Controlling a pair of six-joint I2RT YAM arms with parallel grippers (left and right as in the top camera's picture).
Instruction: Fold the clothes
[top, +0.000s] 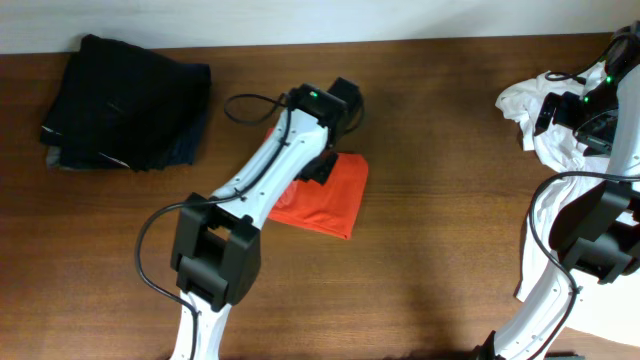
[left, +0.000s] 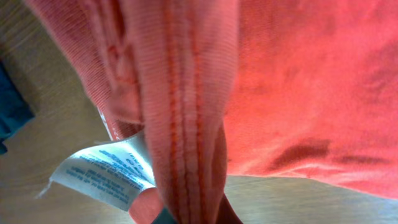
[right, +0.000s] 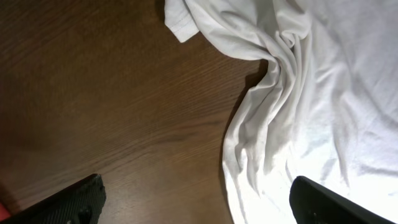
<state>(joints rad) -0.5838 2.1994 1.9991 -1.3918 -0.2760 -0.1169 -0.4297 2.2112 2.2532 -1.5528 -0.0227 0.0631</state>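
Two shirts on table (top: 450, 260): orange-red shirt (top: 335, 200) folded mid-table, pinched tight near its care tag (left: 102, 174) by left gripper (top: 322, 162). White shirt (right: 323, 93) crumpled far right, right under right gripper (right: 199, 205), spread wide and gripping nothing. Way closer to that arm.

Rumpled orange-red shirt (left: 298, 93), white label (left: 106, 171)

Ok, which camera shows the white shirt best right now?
Right wrist: the white shirt fills its right half, crumpled, with the wrinkles and one hem corner clear. Overhead shows it small at far right, partly hidden by the right arm. Left wrist shows none of it.
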